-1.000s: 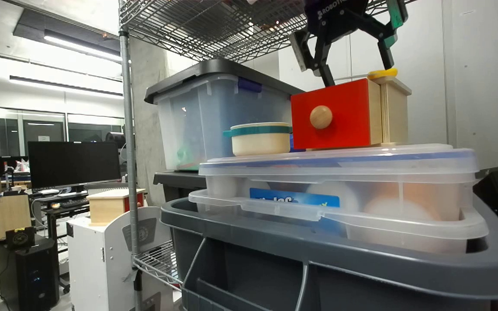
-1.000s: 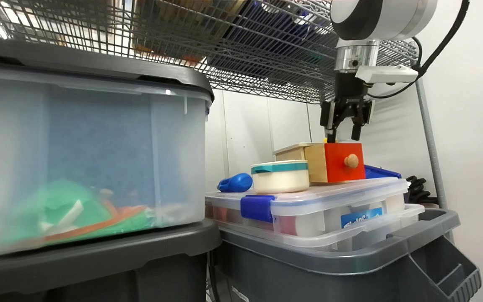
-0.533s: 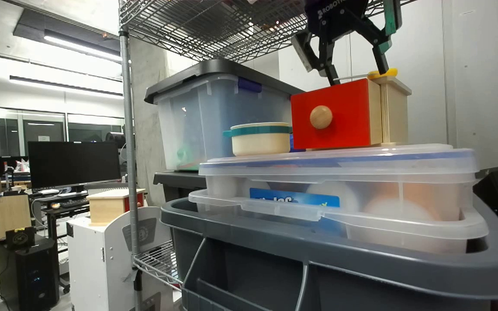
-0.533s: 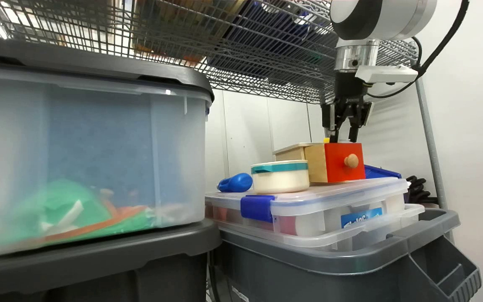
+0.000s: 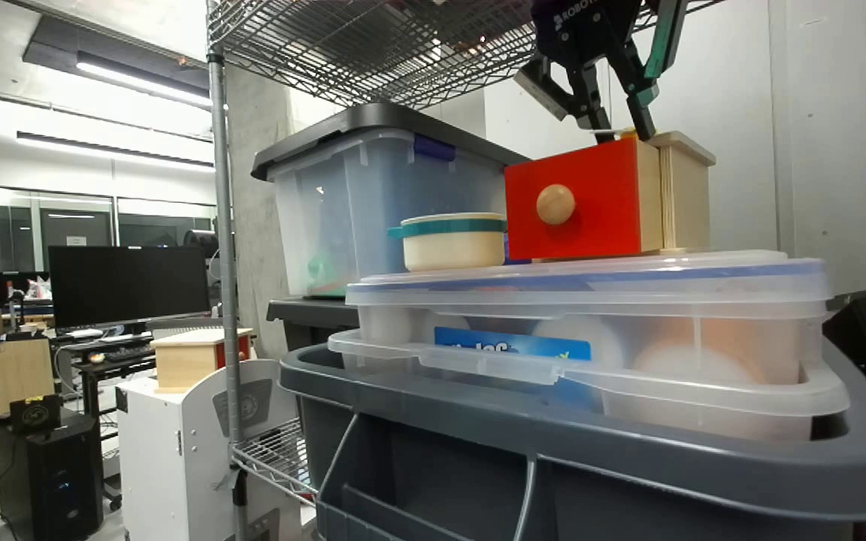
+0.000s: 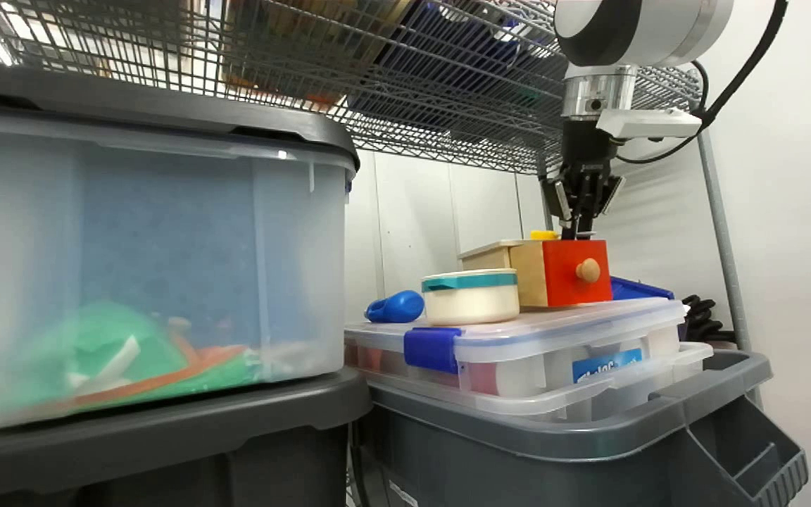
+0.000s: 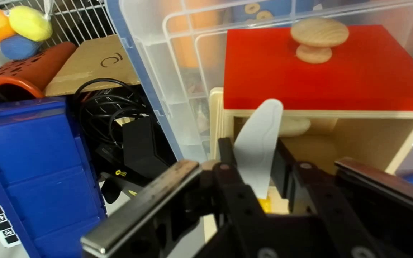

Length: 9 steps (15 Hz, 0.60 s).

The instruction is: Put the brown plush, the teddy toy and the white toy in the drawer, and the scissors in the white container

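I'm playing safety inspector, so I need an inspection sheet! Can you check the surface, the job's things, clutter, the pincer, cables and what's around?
Surface: lidded clear plastic box on a grey tote.
Drawer: pulled out of its wooden casing; pale object inside, partly hidden.
White blade: over the drawer's opening, yellow part behind; perhaps the scissors.
Cream container: teal band, beside the drawer; perhaps the white container.
Brown plush, teddy toy: nothing seen.
Clutter: blue plastic bin, cardboard.
Pincer: jaws either side of the blade, gripping it.
Cables: black loops beside the box; arm cable.
Surroundings: wire shelf overhead; monitor farther off.
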Available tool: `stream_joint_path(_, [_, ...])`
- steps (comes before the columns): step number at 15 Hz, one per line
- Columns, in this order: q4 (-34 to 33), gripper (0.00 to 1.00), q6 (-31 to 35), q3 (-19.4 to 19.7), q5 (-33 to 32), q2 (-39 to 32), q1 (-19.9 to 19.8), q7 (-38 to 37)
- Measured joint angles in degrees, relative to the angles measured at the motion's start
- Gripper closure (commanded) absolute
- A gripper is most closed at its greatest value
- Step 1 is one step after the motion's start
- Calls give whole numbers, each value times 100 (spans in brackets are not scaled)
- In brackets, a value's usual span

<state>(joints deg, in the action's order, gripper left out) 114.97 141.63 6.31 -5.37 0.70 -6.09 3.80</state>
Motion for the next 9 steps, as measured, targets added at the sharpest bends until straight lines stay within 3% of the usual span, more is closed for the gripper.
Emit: stream_joint_path(9, [-85, 93, 0, 0, 0, 12, 0, 1])
